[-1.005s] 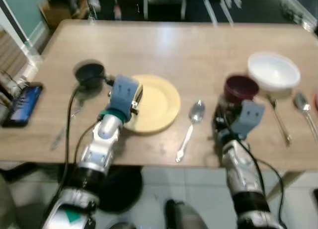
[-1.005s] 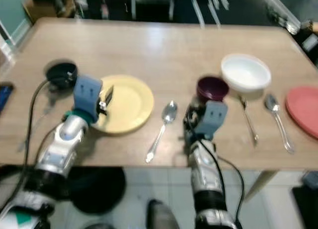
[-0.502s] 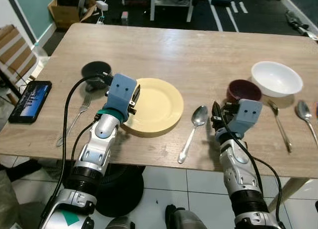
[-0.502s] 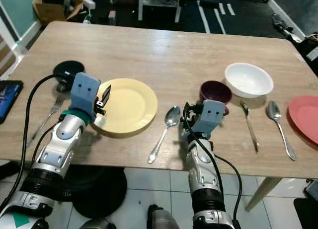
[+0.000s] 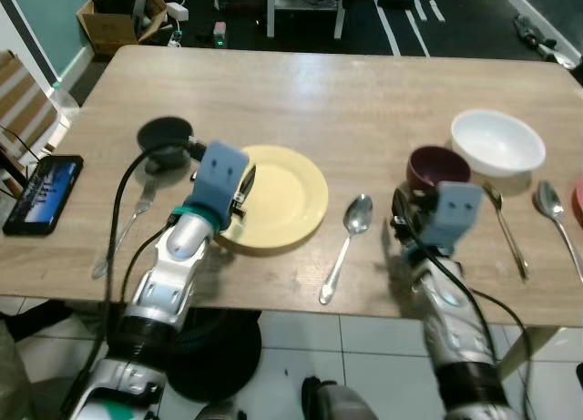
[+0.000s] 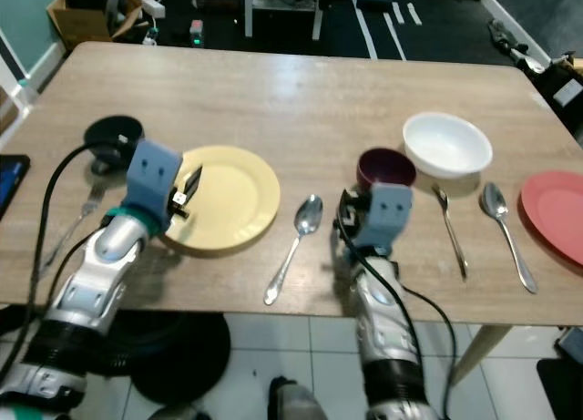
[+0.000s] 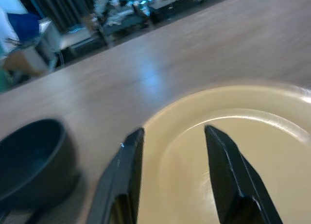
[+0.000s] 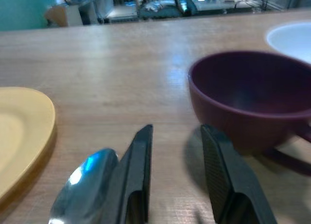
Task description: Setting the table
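A yellow plate [image 5: 284,197] lies on the wooden table [image 5: 328,83] left of centre. My left gripper [image 5: 244,187] hovers open over the plate's left rim; in the left wrist view its fingers [image 7: 127,170] straddle that rim [image 7: 194,100]. A spoon [image 5: 344,242] lies to the right of the plate. My right gripper [image 5: 399,210] stands open low over the table, between the spoon and a maroon cup [image 5: 438,166]. The right wrist view has the cup [image 8: 248,95] just ahead of the gripper [image 8: 177,131] and the spoon bowl [image 8: 85,180] beside it. Neither gripper holds anything.
A dark bowl [image 5: 164,136] and a fork [image 5: 123,233] sit left of the plate, with a phone [image 5: 41,194] near the left edge. At the right are a white bowl [image 5: 498,142], two more spoons and a red plate [image 6: 556,215].
The head camera has shifted and the blur has cleared. Both grippers have moved but are still beside the plate and the cup.
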You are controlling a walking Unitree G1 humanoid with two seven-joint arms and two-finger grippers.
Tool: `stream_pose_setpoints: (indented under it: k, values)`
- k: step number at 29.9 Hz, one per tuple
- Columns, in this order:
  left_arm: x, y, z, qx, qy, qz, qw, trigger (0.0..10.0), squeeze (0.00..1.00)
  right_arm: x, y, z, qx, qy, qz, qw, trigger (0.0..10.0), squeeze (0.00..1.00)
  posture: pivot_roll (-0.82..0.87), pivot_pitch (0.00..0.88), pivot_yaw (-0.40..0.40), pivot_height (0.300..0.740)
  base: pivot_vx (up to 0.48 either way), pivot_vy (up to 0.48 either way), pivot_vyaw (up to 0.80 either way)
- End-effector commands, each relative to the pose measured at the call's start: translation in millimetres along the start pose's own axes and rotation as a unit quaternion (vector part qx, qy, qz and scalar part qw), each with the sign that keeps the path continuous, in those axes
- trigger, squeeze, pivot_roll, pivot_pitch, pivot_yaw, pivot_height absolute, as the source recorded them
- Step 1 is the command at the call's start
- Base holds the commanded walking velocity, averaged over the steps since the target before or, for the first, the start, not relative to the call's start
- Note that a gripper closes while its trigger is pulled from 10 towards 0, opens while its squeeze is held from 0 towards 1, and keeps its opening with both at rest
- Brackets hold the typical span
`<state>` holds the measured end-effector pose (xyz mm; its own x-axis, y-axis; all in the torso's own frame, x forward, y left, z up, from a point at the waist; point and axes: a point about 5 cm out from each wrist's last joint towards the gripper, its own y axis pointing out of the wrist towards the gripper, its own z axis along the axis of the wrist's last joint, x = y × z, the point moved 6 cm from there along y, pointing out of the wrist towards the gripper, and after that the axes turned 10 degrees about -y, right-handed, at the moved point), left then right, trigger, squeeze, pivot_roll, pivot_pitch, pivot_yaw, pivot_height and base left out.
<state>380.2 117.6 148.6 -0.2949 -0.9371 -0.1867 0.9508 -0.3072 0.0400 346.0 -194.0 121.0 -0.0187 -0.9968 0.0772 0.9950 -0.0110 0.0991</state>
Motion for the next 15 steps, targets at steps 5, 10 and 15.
stream_pose_setpoints:
  k: [5, 10, 15]
  values:
    - [-8.6, -10.8, -2, -0.013, 0.034, -0.013, 0.999, 10.0, 0.0, 1.4, -41.3, 32, 0.02, -0.012, 0.07, 0.997, 10.0, 0.0, 0.02, 0.06, 0.046, 0.74, 0.0, 0.0, 0.0]
    - [-1.5, -6.0, -2, -0.022, 0.026, -0.049, 0.998, 10.0, 0.0, -25.5, -64.0, 9, -0.05, -0.033, 0.108, 0.992, 10.0, 0.0, -0.02, 0.077, 0.071, 0.74, 0.0, 0.0, 0.0]
    - [10.6, -6.1, 8, -0.015, 0.012, -0.099, 0.995, 10.0, 0.0, -53.2, -64.9, -1, -0.072, -0.016, 0.134, 0.988, 10.0, 0.0, -0.02, 0.079, 0.072, 0.74, 0.0, 0.0, 0.0]
